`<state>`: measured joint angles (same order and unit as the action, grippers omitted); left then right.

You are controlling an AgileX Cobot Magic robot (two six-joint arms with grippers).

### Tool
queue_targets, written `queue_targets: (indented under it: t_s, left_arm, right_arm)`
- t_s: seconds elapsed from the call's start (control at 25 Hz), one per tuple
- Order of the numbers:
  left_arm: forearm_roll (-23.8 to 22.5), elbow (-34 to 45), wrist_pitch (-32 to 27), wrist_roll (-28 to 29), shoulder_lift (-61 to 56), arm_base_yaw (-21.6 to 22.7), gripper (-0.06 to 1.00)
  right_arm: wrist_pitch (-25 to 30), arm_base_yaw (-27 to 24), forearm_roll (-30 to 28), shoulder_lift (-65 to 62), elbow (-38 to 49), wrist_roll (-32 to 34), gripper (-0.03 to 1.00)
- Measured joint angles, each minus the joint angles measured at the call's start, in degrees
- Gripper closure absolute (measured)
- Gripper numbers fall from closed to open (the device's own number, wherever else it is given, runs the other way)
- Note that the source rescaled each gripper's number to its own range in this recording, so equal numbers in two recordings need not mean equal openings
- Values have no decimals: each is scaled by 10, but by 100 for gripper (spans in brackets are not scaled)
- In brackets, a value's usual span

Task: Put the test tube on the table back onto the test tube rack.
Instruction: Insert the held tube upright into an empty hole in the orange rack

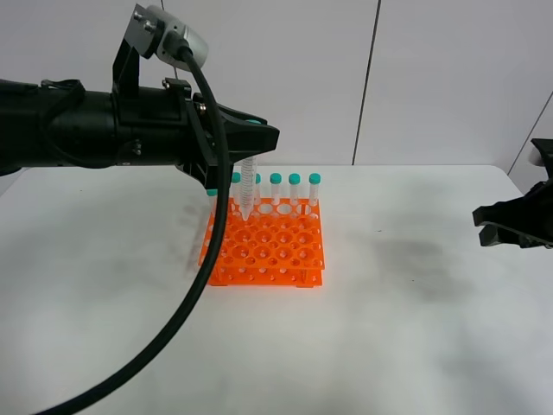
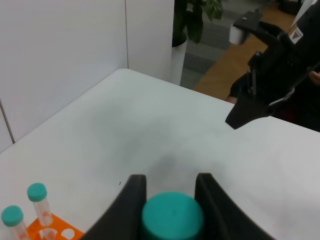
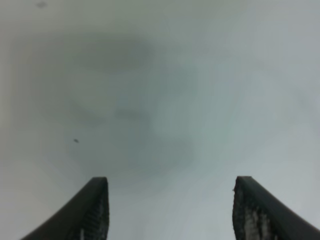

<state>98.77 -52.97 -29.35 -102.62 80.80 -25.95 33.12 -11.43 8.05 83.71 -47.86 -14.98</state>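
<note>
My left gripper [image 1: 257, 138] is shut on the test tube [image 1: 248, 186] and holds it upright by its teal cap [image 2: 172, 216], the conical tip just above the back rows of the orange test tube rack [image 1: 268, 245]. Several more teal-capped tubes stand along the rack's back row and left side; two show in the left wrist view [image 2: 39, 203]. My right gripper [image 1: 494, 226] is open and empty over the white table [image 1: 415, 303] at the far right, its fingers [image 3: 95, 207] spread wide above bare tabletop.
The left arm's black cable [image 1: 173, 311] hangs down across the table's front left. White wall panels stand behind the table. The right arm [image 2: 272, 75] shows across the table in the left wrist view.
</note>
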Motion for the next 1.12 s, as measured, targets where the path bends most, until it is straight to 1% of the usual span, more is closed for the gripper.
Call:
queue_targets:
  t_s: [0.08,0.16,0.2,0.36,0.44,0.56,0.68,0.84,1.0,1.12]
  left_arm:
    - [0,0,0,0,0,0,94]
    - [0,0,0,0,0,0,94]
    - [0,0,0,0,0,0,94]
    - [0,0,0,0,0,0,94]
    - [0,0,0,0,0,0,94]
    - [0,0,0,0,0,0,94]
    - [0,0,0,0,0,0,94]
    - [0,0,8,0,0,0,94]
    - [0,0,11,0,0,0,94]
    - [0,0,11,0,0,0,94]
  right_arm:
    - [3,-10,5,0,-1,-9,38]
    - [7,-11,26,0,-1,-36,38]
    - [11,-11,43,0,-1,-56,38]
    - [22,-11,139,0,-1,-143,38]
    - [26,-11,181,0,-1,-168,38]
    - [31,-11,217,0,-1,-188,38]
    - [36,-11,222,0,-1,-190,38]
    - [39,-11,200,0,-1,-172,42]
    - [39,-11,194,-7,-1,-165,42]
    - [46,-11,168,-44,-1,-141,42]
